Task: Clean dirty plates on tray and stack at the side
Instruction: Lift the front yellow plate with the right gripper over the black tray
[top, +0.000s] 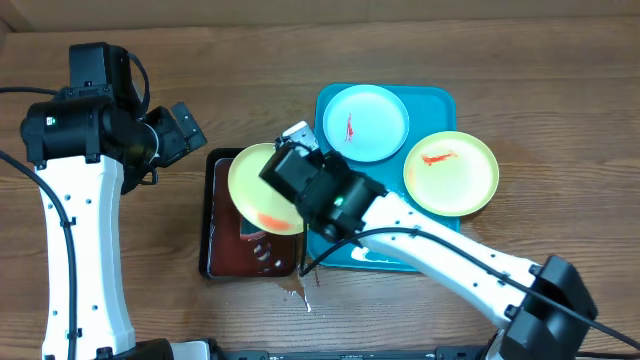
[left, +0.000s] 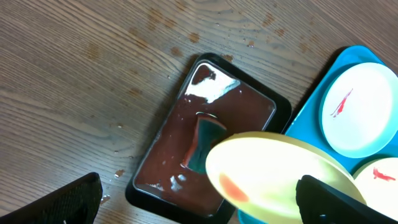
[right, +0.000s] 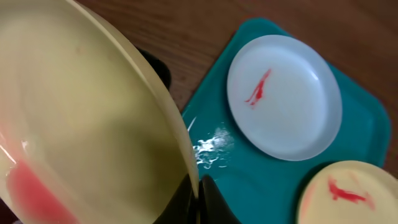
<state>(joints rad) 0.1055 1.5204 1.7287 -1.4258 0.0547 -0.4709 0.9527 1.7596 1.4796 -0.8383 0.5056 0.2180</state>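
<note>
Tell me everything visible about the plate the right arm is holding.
The held plate is round, shallow and pale yellow-green, smooth like plastic, with a red-orange sauce smear near one edge. It hangs tilted above the dark brown tray, beside the blue tray. The right gripper pinches its rim; nothing else touches it.

**Red Smears on Pale Plates, Blue Tray**

The tray (top: 437, 100) is bright blue. The first plate (top: 378, 135) is pale blue-white with a thin red streak. The second plate (top: 462, 188) is yellow-green with an orange-red smear. The third plate (top: 252, 180) is creamy yellow with a blurred red-orange patch. The smaller tray (top: 222, 258) is glossy dark brown. The tabletop (top: 520, 60) shows brown wood grain.
</note>
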